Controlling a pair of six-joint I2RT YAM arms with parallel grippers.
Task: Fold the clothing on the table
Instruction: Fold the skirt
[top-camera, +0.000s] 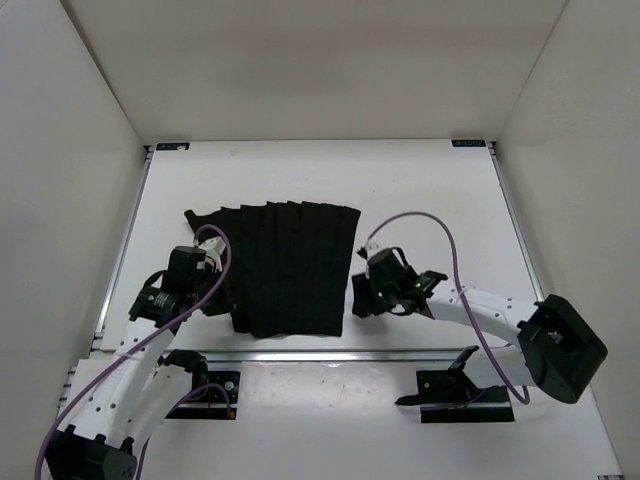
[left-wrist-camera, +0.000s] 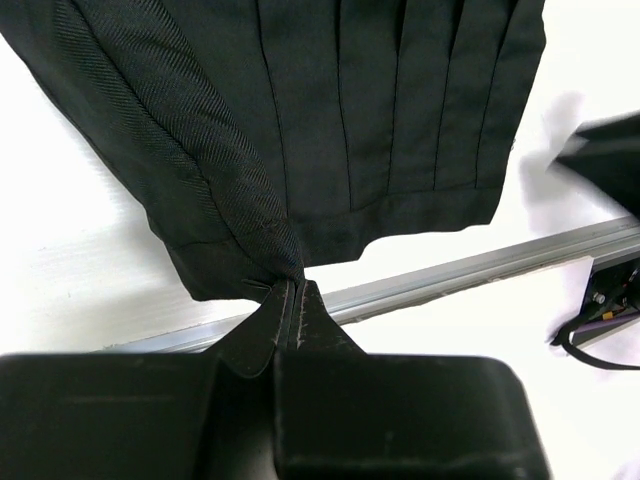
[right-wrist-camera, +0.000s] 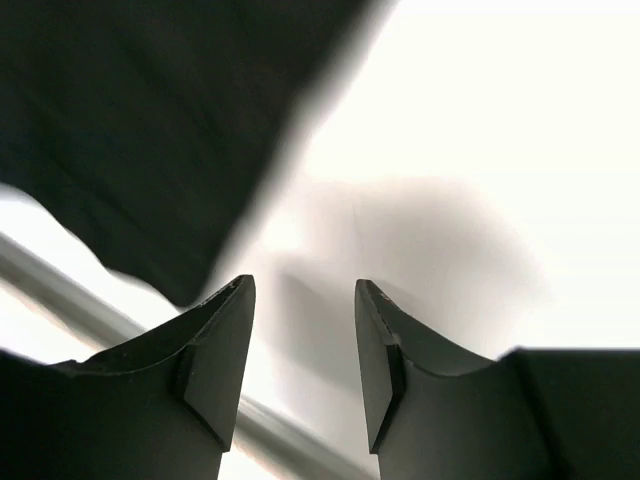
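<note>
The clothing, a black pleated skirt-like piece, lies flat on the white table, its hem toward the near edge. My left gripper is at the garment's left near side. In the left wrist view its fingertips are shut on a pinched corner of the clothing. My right gripper sits just beside the garment's right near corner. The right wrist view shows it open over bare table, nothing between its fingers, with the clothing up and to the left.
A metal edge rail runs along the table's near side, close below the hem, and also shows as the rail in the left wrist view. White walls enclose the table on three sides. The arm bases stand in front of the rail.
</note>
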